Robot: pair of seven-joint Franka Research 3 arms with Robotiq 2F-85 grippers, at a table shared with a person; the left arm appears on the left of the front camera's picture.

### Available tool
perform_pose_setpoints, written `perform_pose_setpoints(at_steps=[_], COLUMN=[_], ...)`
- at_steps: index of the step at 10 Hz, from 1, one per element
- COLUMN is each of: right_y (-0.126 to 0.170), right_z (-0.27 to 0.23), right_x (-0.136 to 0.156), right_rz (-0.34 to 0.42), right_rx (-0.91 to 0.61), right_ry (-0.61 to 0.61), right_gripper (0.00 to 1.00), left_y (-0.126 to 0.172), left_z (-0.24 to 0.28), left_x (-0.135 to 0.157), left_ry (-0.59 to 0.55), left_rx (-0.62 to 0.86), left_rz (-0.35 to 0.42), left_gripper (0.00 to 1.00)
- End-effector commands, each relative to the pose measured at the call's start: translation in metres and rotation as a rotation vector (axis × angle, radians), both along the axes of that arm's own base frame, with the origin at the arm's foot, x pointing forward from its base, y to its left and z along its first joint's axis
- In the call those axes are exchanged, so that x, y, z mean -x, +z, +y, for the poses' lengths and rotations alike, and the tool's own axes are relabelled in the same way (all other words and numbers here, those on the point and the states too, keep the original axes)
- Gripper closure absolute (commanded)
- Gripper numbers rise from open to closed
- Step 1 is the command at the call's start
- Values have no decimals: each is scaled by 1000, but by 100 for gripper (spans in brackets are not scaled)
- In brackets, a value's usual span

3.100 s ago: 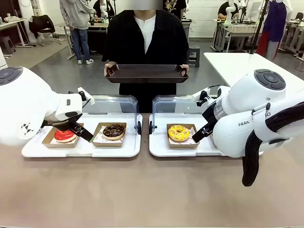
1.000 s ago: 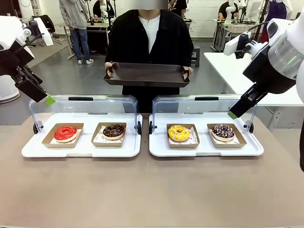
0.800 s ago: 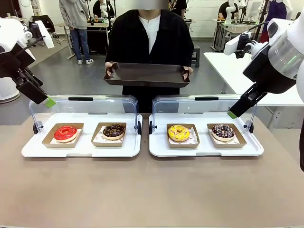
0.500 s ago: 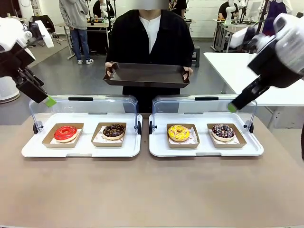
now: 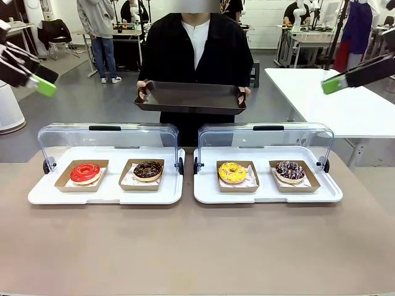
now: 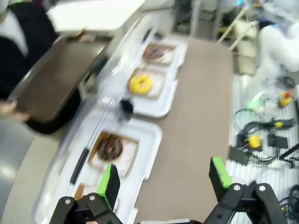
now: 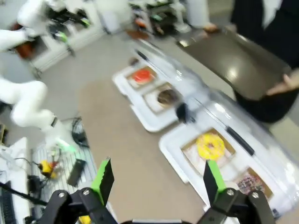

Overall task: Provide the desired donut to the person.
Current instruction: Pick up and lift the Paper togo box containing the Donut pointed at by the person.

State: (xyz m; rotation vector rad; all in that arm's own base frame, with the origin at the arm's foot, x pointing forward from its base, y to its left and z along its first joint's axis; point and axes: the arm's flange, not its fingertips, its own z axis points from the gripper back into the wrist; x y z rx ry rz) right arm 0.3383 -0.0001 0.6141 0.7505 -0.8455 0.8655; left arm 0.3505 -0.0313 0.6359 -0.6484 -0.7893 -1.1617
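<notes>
- Front: four donuts sit in card holders (image 5: 62,183) on the desk (image 5: 197,246): red (image 5: 84,172), chocolate (image 5: 148,169), yellow (image 5: 232,172), sprinkled (image 5: 289,171). I cannot tell which is wanted. The person (image 5: 196,55) holds a tray (image 5: 191,97) beyond them.
- Left wrist: left gripper (image 6: 165,178) spread wide, empty, high over the desk.
- Right wrist: right gripper (image 7: 158,179) likewise. The donuts are probably light, soft and sticky, so grip the card rim. No legible writing.
</notes>
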Motion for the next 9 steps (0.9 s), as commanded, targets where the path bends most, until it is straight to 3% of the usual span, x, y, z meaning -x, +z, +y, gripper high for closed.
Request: perform_pose_setpoints(at_steps=[1, 5, 9], right_y=[-4, -22, -40], right_z=[-23, -77, -111], right_x=[-24, -44, -42], right_rz=[50, 40, 29], right_rx=[-121, -213, -225], right_ry=[152, 177, 126], right_gripper=[0, 0, 0], left_y=[3, -7, -12], left_z=[24, 68, 93], left_x=[-27, -53, -48], left_ry=[-151, -165, -117], left_rx=[108, 232, 246], left_rz=[73, 51, 18], left_gripper=[0, 0, 0])
